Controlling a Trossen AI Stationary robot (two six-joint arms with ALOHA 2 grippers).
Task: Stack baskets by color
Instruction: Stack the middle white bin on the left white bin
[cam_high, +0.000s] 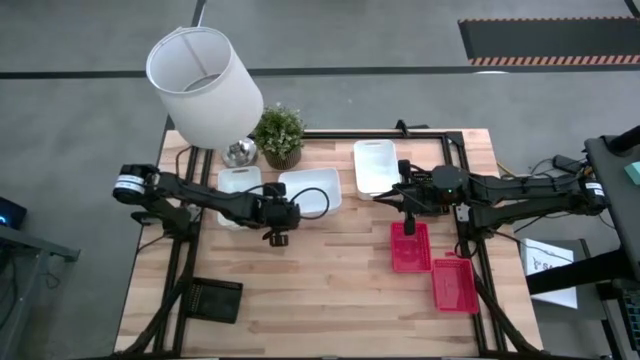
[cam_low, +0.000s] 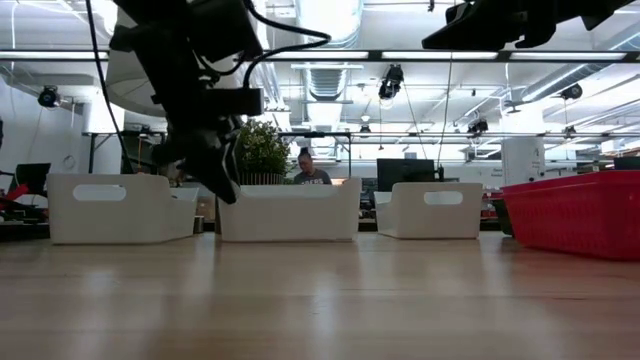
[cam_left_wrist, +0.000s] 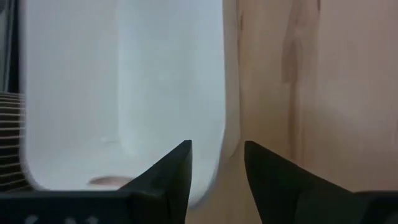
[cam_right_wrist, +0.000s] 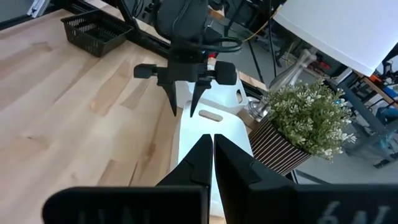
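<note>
Three white baskets stand on the table's far half: one (cam_high: 240, 185) at the left, one (cam_high: 318, 195) beside it, one (cam_high: 375, 165) farther right. Two red baskets (cam_high: 410, 247) (cam_high: 455, 285) lie near the right edge. A black basket (cam_high: 217, 298) sits at the near left. My left gripper (cam_left_wrist: 217, 149) is open, pointing steeply down over the middle white basket (cam_left_wrist: 124, 93). One finger stands over its inside and the other over the bare table, astride its near long wall (cam_left_wrist: 227, 124). Whether they touch it I cannot tell. My right gripper (cam_right_wrist: 213, 140) hangs shut above the table, by the right white basket's near end.
A white lampshade (cam_high: 205, 85), its metal base (cam_high: 238, 152) and a potted plant (cam_high: 278, 135) stand at the far left behind the white baskets. Bare wood (cam_high: 330, 270) lies between the black and red baskets. A person (cam_low: 305, 168) sits in the room beyond.
</note>
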